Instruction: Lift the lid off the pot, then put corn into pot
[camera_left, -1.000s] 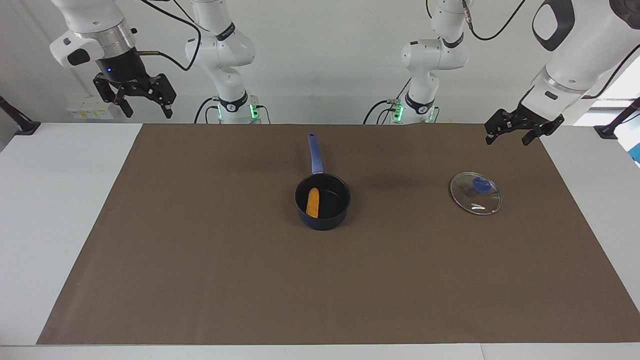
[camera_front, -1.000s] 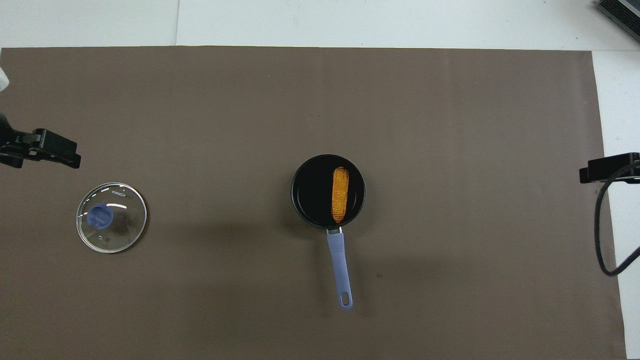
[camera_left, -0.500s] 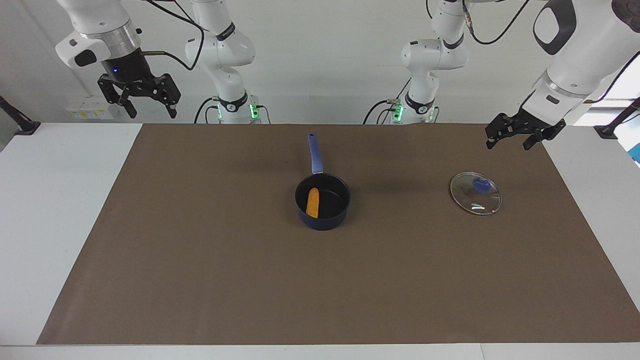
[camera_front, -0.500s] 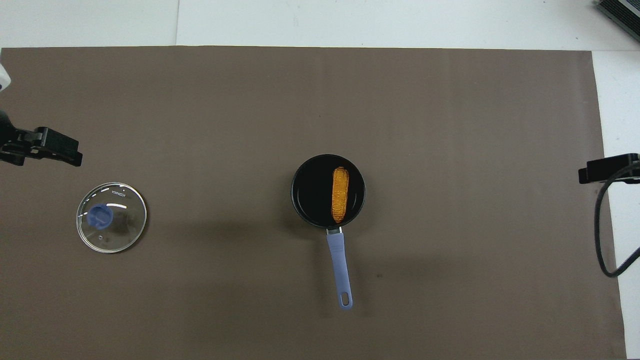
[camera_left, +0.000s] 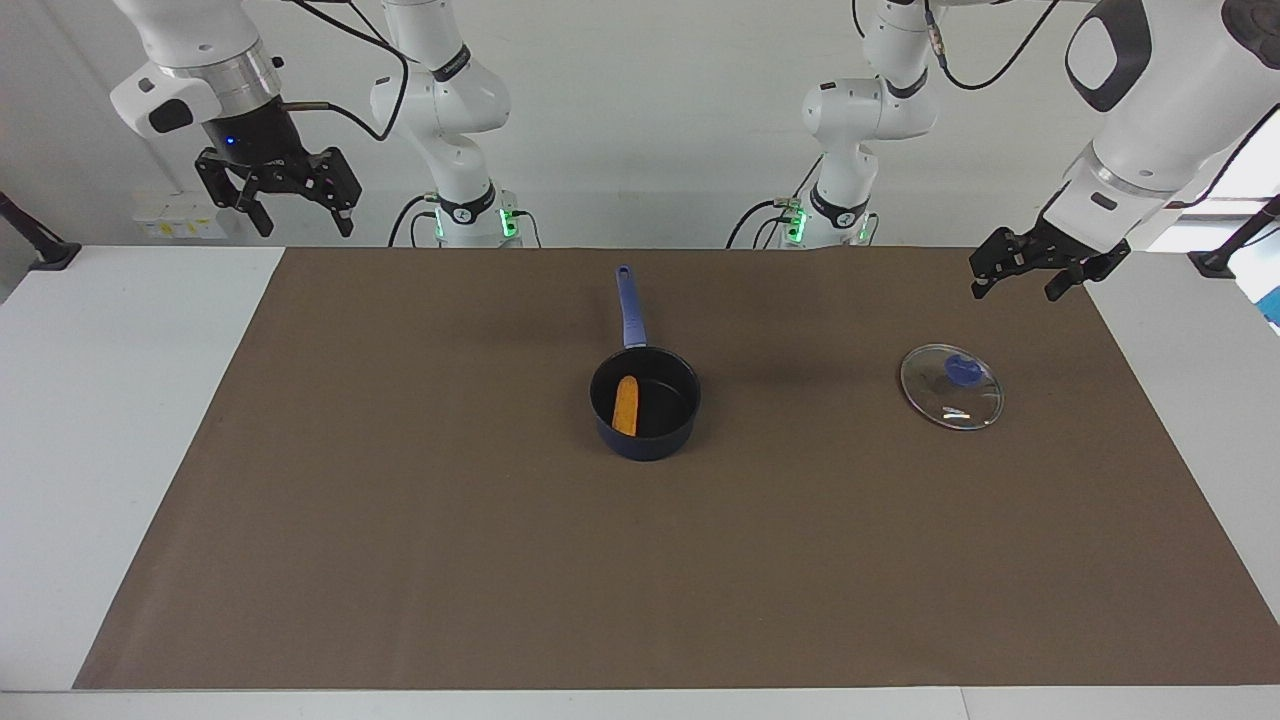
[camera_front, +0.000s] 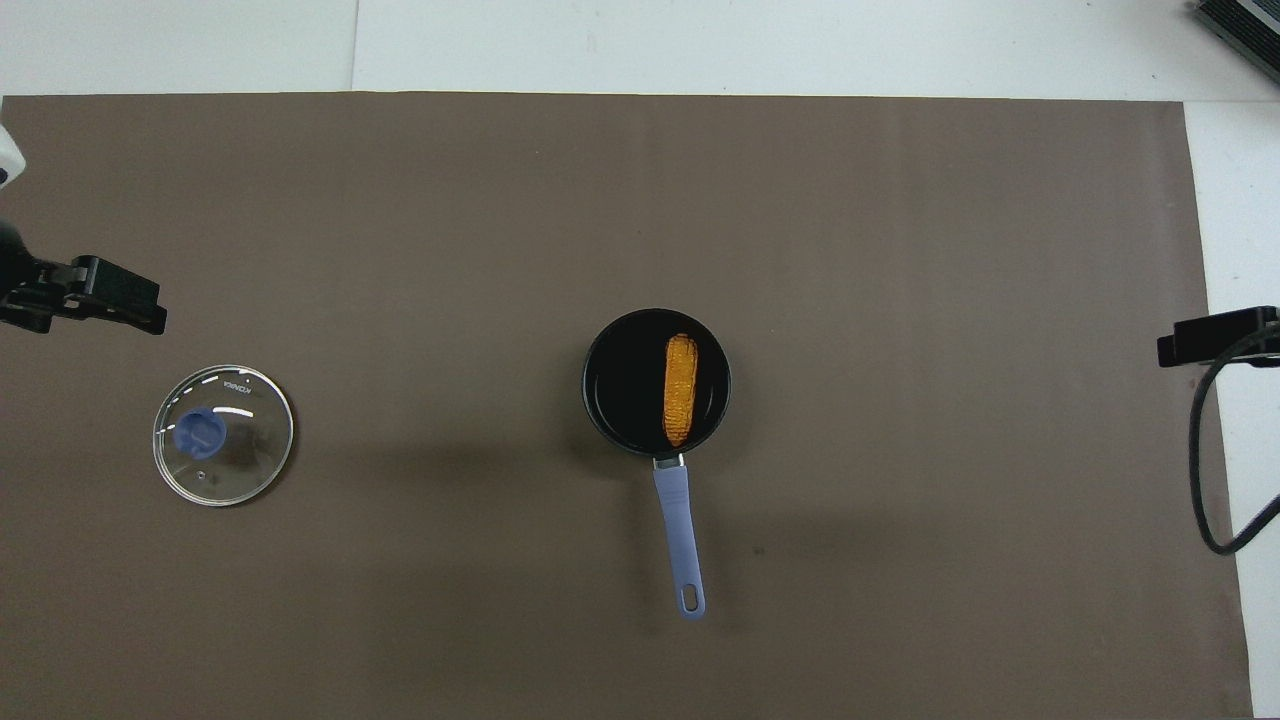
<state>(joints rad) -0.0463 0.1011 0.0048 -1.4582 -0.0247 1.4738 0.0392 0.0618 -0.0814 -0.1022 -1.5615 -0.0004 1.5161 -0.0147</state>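
At the edges of the overhead view both arms are cut off, so only the black tips of each gripper show there. The facing view gives them whole: the left gripper (camera_left: 1020, 282) hangs in the air over the brown mat (camera_left: 400, 560) at the left arm's end of the table, fingers parted and holding nothing; the right gripper (camera_left: 297, 212) hangs high at the right arm's end (clear of the mat's edge), likewise spread and empty.

The pot (camera_left: 645, 403), dark navy with a black inside, stands upright at mid-table, its long blue handle pointing toward the robots. The corn (camera_left: 626, 405), an orange-yellow bumpy cob, lies flat inside the pot, lengthwise with the handle.

The lid (camera_left: 951, 386), clear glass with a thin metal rim and blue knob, lies flat on the mat, well apart from the pot, toward the left arm's end. The left gripper is above the mat near the lid, not touching it.
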